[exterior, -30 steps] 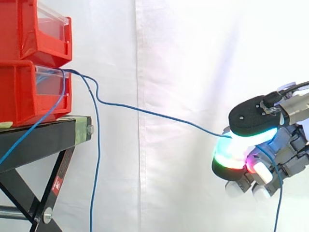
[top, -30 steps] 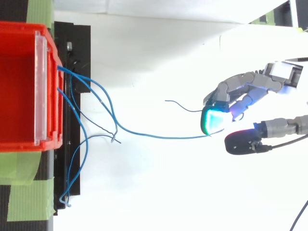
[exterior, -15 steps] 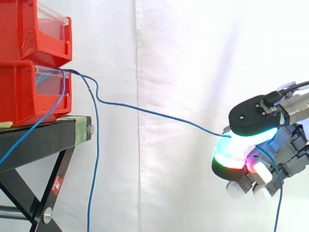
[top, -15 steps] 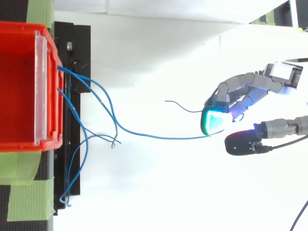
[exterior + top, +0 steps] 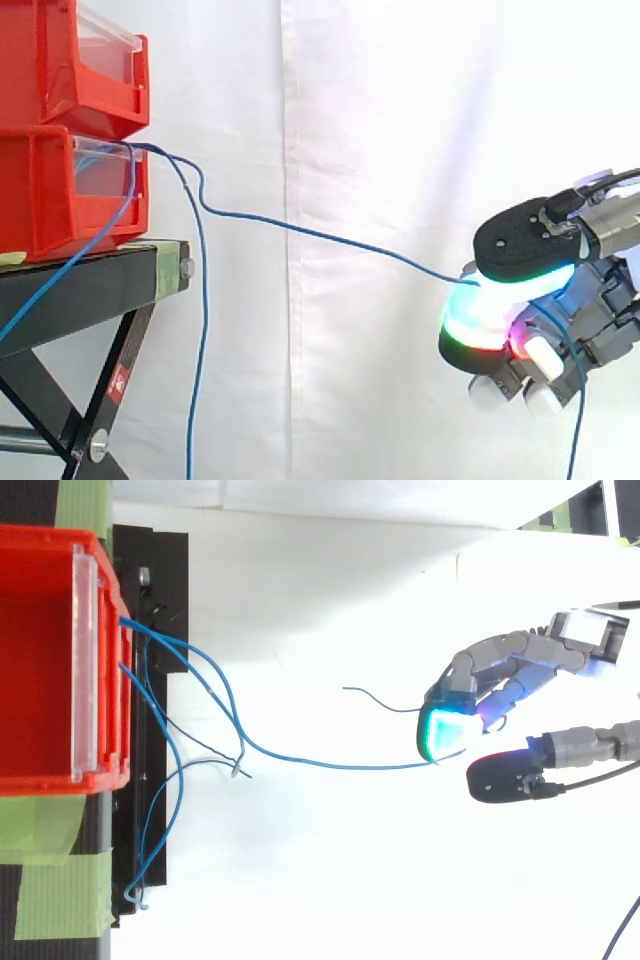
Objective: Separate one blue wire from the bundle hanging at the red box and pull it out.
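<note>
One blue wire (image 5: 320, 236) (image 5: 330, 766) runs from the front of the lower red box (image 5: 40, 190) across open space to my hand (image 5: 520, 300) (image 5: 480, 695) at the right. The hand is partly open at this wire, with a gap between the thumb and a glowing fingertip (image 5: 475, 320). The wire's loose end hangs down behind the hand (image 5: 577, 400). The rest of the blue wire bundle (image 5: 198, 330) (image 5: 165, 780) hangs from the red box's (image 5: 40, 660) front edge down past the stand.
Two red bins are stacked on a black stand (image 5: 90, 280) at the left, with green tape (image 5: 50, 890) on it. A white curtain forms the backdrop. A thin dark wire end (image 5: 375, 698) lies near the hand.
The hanging wires of the bundle sway slightly. The hand and the wire at its fingertip stay where they were.
</note>
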